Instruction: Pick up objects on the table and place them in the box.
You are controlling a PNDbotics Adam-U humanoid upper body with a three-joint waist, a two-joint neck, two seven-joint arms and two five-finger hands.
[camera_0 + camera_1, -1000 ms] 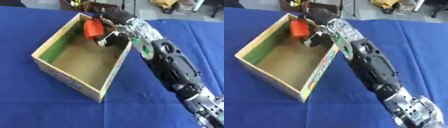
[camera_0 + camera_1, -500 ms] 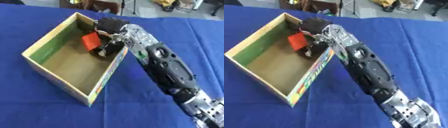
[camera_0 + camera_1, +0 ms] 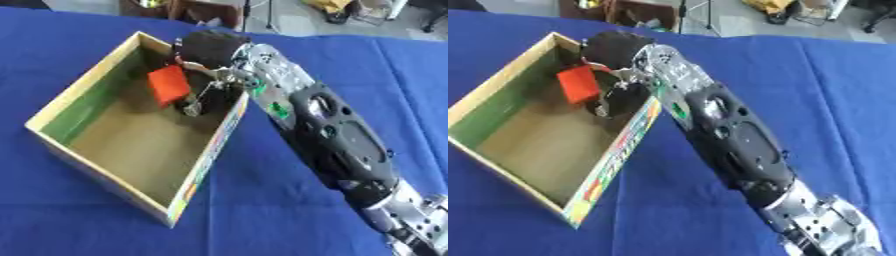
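Now the right hand [image 3: 214, 50] reaches inside the box [image 3: 80, 90], fingers [image 3: 194, 102] curled around the red block [image 3: 169, 85]; next they should release it.

A blue tablecloth [image 3: 105, 220] covers the whole table. Beyond the table's far edge lies a grey floor [image 3: 297, 25]. On that floor, past the far edge, stands a dark brown piece of furniture [image 3: 206, 10], and further right some yellow and dark clutter [image 3: 785, 10], too blurred to identify.
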